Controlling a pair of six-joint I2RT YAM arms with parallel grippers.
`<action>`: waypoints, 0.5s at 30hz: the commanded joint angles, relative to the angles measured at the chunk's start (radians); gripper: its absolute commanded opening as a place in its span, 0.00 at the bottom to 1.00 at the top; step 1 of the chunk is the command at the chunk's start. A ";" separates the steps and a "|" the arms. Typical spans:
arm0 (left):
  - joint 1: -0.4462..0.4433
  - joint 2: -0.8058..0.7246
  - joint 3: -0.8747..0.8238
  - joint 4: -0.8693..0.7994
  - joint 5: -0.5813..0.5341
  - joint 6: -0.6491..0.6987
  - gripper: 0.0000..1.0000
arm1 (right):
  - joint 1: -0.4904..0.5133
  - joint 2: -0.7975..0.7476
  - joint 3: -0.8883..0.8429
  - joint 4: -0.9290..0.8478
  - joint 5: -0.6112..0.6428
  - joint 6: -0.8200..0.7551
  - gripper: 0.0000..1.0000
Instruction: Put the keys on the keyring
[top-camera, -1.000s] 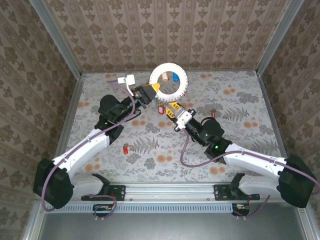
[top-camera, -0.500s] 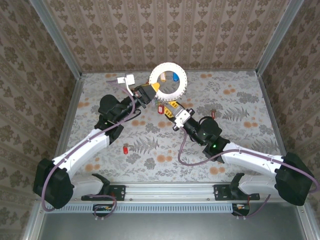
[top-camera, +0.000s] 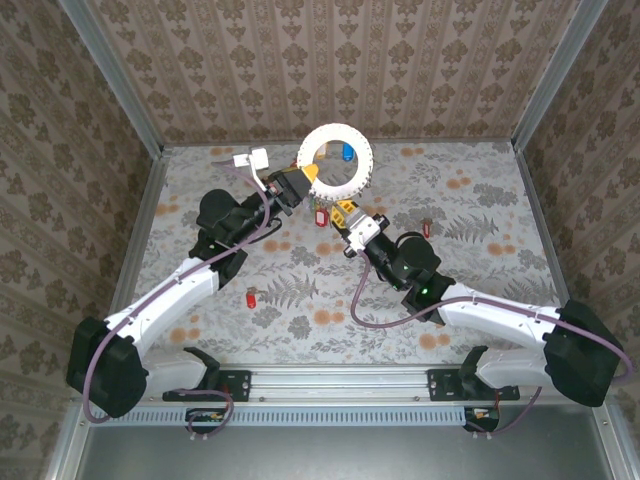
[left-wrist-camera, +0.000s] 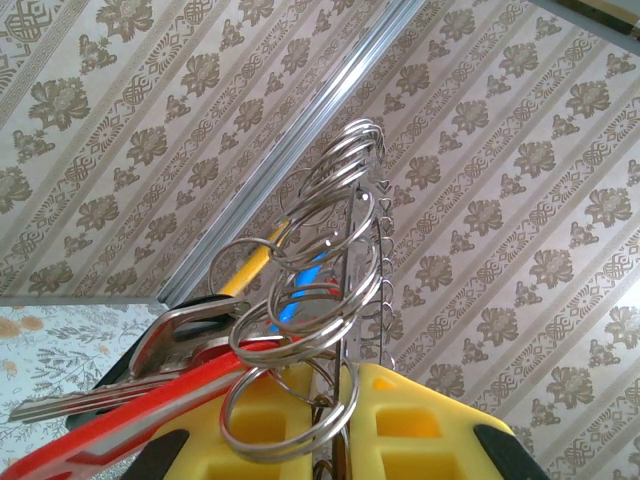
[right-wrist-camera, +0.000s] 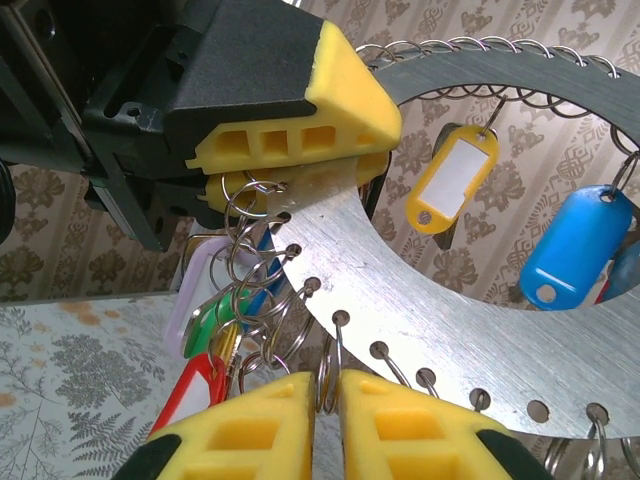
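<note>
"Pale grey metal, item one: keyring (right-wrist-camera: 440, 320). Flat disc, wide central hole, small holes and wire loops all along its rim. Location?"

"Held upright over the middle of the worktop's (top-camera: 480, 200) far edge. The left end effector (top-camera: 309, 179) has it by the rim on its left side. The yellow fingers (right-wrist-camera: 340, 100) are clamped tight, one on each face of the plate."

"Item two: right end effector (right-wrist-camera: 326, 415)."

"At the keyring's near rim. Jaws almost together, pinching one split ring (right-wrist-camera: 328, 365) that is threaded through a rim hole."

"Keys hanging on it?"

"Yellow tag (right-wrist-camera: 455, 180) and blue tag (right-wrist-camera: 575, 245), both seen through the central hole. A bunch under the left end effector: white tag (right-wrist-camera: 190, 292), red tag (right-wrist-camera: 200, 385), a green piece I cannot identify and several more wire rings. The left wrist view adds a plain silver key (left-wrist-camera: 120, 395) lying beside the fingers."

"Loose stock on the worktop?"

"One red key (top-camera: 250, 298) toward the near left, well apart from the keyring. One small reddish key (top-camera: 427, 228) beside the right arm, toward the right edge. The white piece (top-camera: 255, 158) just left of the left end effector is not loose: it is the arm's camera mount."
</note>
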 joint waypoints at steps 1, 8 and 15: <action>-0.009 -0.044 0.014 0.070 0.008 -0.010 0.00 | 0.004 0.010 0.039 0.048 0.038 0.020 0.16; -0.010 -0.044 0.014 0.070 0.007 -0.012 0.00 | 0.003 0.018 0.041 0.059 0.038 0.025 0.14; -0.010 -0.040 0.011 0.062 -0.010 -0.018 0.00 | 0.004 0.021 0.048 0.049 0.068 0.044 0.00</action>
